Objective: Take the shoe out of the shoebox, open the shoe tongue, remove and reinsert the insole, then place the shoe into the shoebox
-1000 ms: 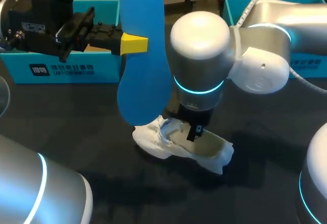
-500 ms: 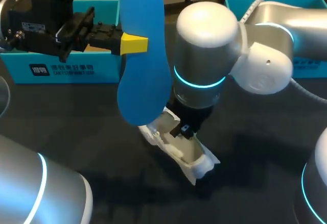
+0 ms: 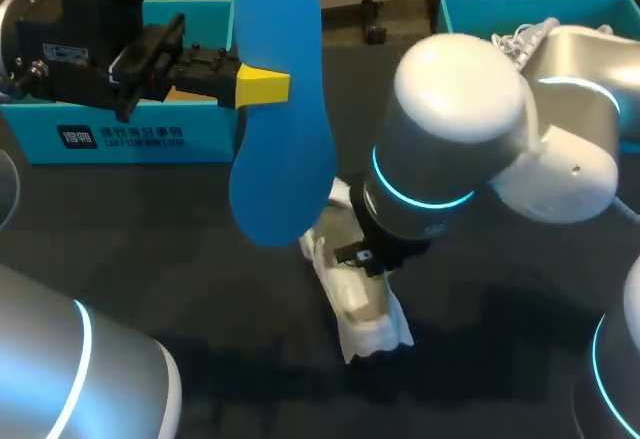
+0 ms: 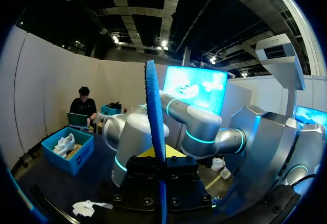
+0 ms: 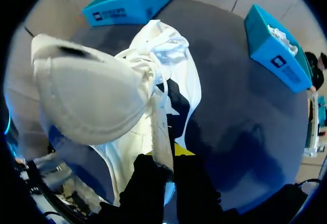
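- The shoe (image 3: 362,309) is found nearest, out of both boxes, near the middle of the dark table (image 3: 200,289). Whether it rests on the table or is held just over it cannot be told.
- The right gripper (image 3: 368,257) is set on it from above. In the right wrist view the shoe's thin upper edge is seen pinched between the two fingers, so these jaws are clamped on the shoe.
- Just beyond, the blue insole (image 3: 283,129) is held upright and wholly out of the shoe, its lower end hanging well above the shoe and close to the right arm.
- The left gripper (image 3: 255,87) is closed on the insole about its middle, one finger against each face.
- Farthest off, the left box (image 3: 120,137) lies behind the left gripper and the right box (image 3: 520,7) at the far right, both well apart from the shoe.
- Reinsertion is judged to be the step in hand.
- The shoe could be twisted or pulled free, since only a soft edge is gripped.
- The insole could be buckled or caught on the tongue if it is lowered off line with the opening.
- The insole could be knocked askew by the right arm, so near is it.
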You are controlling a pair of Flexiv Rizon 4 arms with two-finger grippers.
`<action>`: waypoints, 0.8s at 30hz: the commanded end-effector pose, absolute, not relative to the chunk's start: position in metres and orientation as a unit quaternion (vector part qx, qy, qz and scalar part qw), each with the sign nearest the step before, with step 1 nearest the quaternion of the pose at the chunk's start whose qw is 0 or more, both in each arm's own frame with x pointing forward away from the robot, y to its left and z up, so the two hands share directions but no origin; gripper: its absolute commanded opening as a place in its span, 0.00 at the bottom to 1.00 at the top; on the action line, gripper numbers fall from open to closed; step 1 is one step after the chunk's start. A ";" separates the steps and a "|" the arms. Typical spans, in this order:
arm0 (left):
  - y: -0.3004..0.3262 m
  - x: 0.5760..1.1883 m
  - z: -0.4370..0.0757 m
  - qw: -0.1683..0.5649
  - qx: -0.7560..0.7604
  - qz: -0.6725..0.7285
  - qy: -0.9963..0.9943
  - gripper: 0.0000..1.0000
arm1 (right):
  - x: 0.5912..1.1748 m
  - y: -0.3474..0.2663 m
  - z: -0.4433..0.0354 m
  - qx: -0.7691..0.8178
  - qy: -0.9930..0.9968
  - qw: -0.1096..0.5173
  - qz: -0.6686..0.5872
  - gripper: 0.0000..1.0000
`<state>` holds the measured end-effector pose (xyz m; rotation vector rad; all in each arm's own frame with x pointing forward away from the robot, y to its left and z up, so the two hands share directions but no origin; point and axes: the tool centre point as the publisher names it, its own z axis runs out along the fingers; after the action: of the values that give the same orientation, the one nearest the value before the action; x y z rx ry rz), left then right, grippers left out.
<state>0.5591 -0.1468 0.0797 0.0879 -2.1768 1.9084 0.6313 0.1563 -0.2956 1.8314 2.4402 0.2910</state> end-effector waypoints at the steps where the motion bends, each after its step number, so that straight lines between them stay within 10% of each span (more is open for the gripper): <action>1: -0.147 0.560 0.080 0.123 0.029 0.653 -0.747 0.00 | 0.630 0.157 -0.302 0.655 0.749 0.013 0.102 0.00; 24: -0.147 0.560 0.080 0.123 0.029 0.653 -0.747 0.00 | 0.642 0.162 -0.348 0.653 0.745 -0.084 0.107 0.00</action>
<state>0.5591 -0.1468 0.0797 0.0878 -2.1769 1.9083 0.6411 0.1612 -0.3380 2.1515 2.4592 0.3230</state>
